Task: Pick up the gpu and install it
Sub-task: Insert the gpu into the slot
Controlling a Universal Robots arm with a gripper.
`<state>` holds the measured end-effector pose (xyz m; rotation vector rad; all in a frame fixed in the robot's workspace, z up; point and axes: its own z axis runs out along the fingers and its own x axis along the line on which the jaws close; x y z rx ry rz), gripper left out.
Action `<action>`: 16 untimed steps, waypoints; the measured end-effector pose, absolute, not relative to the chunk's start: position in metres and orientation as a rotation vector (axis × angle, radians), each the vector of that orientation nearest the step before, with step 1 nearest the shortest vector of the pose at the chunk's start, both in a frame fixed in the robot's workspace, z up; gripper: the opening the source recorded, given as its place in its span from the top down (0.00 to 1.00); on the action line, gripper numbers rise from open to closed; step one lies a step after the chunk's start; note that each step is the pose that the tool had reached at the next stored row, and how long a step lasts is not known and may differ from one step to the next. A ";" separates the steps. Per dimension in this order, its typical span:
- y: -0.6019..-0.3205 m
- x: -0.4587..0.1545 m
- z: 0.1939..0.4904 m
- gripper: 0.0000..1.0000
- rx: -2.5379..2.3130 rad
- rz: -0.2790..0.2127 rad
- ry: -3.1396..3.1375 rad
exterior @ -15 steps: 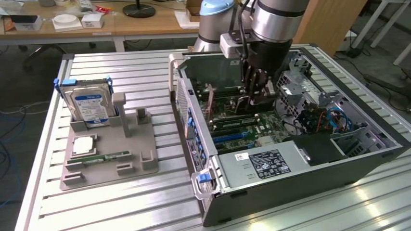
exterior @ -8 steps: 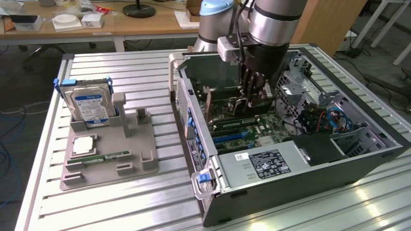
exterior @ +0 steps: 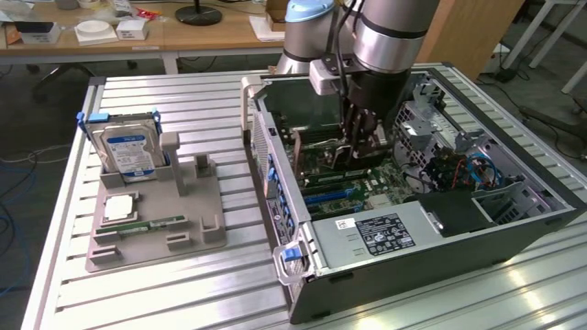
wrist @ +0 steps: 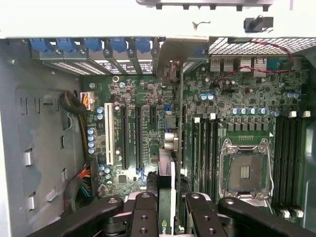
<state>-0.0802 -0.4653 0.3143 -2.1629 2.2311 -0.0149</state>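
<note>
Exterior view: the arm reaches down into the open computer case point(exterior: 431, 227), which lies on its side on the slatted metal worktop point(exterior: 183, 289). The tool point(exterior: 359, 152) is low over the motherboard point(exterior: 362, 185), closed on the gpu point(exterior: 337, 155), which it holds on edge.

Wrist view: the tool point(wrist: 170, 207) has its two fingers point(wrist: 144, 212) pressed against either face of the gpu point(wrist: 168, 163). The card stands edge-on, running from the fingers toward the rear slot openings, its silvery bracket point(wrist: 173, 57) up against the case's back wall. It sits in line with the expansion slots point(wrist: 129, 136), beside the empty processor socket point(wrist: 245, 170); whether it is fully seated cannot be told.

On the exterior view's left, a grey fixture tray point(exterior: 156, 220) carries the hard drive point(exterior: 128, 152), upright, and a green memory stick point(exterior: 151, 225), standing on its long edge.
</note>
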 end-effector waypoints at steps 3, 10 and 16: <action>-0.466 -0.080 0.311 0.74 -2.163 -0.015 2.231; -0.466 -0.080 0.306 0.74 -2.166 -0.008 2.235; -0.466 -0.079 0.300 0.74 -2.169 -0.002 2.238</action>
